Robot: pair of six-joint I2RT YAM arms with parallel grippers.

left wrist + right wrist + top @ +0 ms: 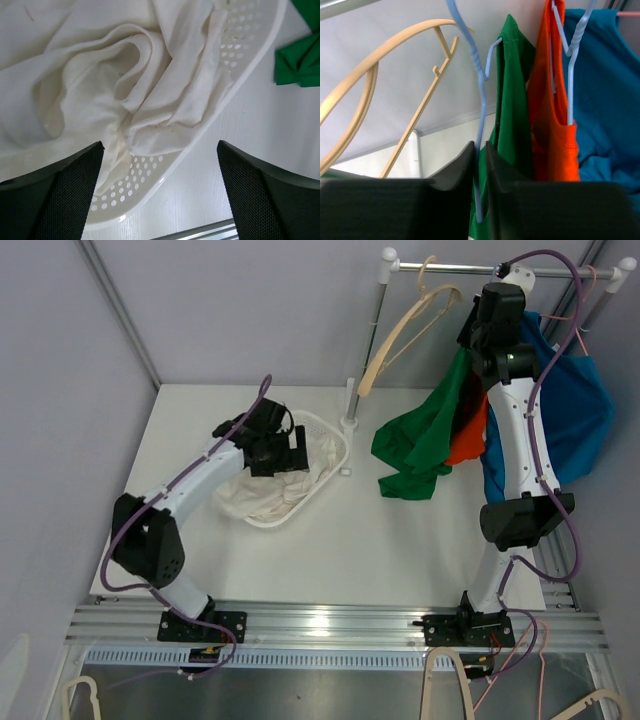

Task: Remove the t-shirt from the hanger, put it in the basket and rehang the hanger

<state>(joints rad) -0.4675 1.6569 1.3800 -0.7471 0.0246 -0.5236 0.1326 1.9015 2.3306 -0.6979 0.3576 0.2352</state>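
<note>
A green t-shirt (pixel 420 445) (pixel 512 110) hangs from a light-blue wire hanger (pixel 481 100) on the rail (pixel 470 270), and its lower part drapes onto the table. My right gripper (pixel 480 145) (pixel 478 330) is up at the rail, shut on the neck of that blue hanger, with the green cloth just behind its fingers. My left gripper (pixel 160 145) (pixel 275 445) hovers open over a white perforated basket (pixel 200 145) (pixel 335 435). A crumpled white t-shirt (pixel 125 75) lies in the basket, and nothing is between the left fingers (pixel 65 190).
An orange garment (pixel 552 130) on a second blue hanger and a teal garment (pixel 605 100) hang right of the green one. An empty beige hanger (pixel 420 110) (pixel 405 335) swings tilted on the rail's left part. A white rack post (pixel 350 405) stands behind the basket.
</note>
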